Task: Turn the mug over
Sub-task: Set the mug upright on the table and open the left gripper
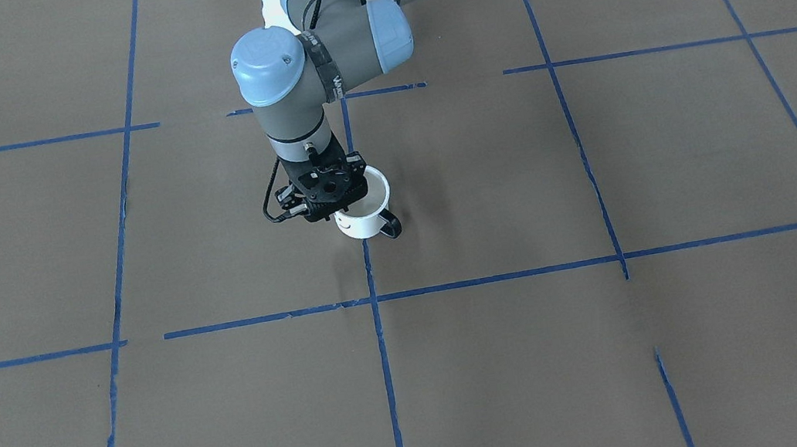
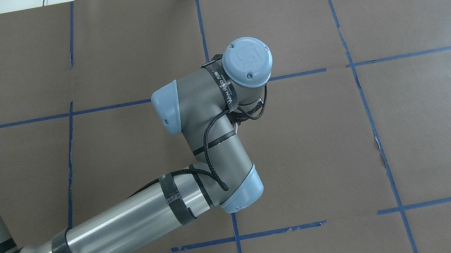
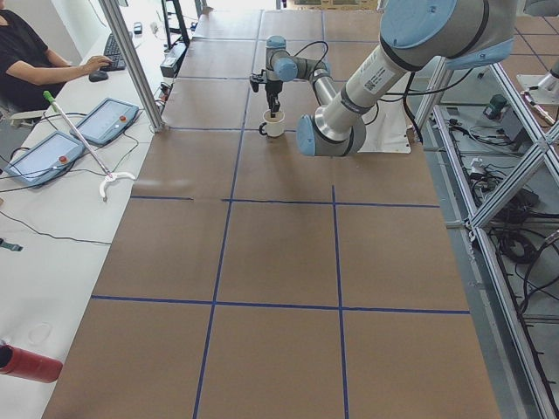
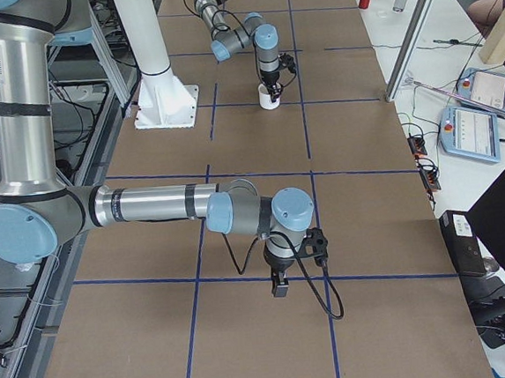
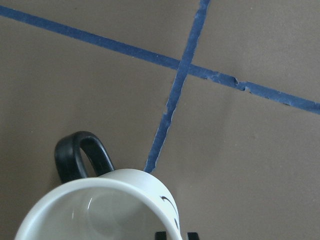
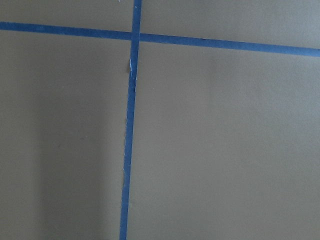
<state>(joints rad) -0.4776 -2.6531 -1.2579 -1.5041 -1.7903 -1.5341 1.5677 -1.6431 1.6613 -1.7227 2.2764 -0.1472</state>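
Near centre of the front view: the mug [image 1: 366, 223] stands upright on the desk [image 1: 619, 348], mouth up, handle toward the lower right.
Left gripper [image 1: 334, 209]: just above the rim's left edge, tips narrowly apart astride the wall; it is opening, not pinching.
Right gripper [image 4: 278, 284]: well apart from the mug, opening unclear.
Axis: vertical, so flipping likely means turning it over.

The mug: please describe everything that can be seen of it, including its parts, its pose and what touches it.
The mug is small and white and looks enamelled. It has a black loop handle, a pale empty inside, and part of a black smiley face on its side. It stands upright, mouth up, on the brown paper table, over a blue tape line. The left gripper is at its rim; the fingers are opening and do not pinch the wall.
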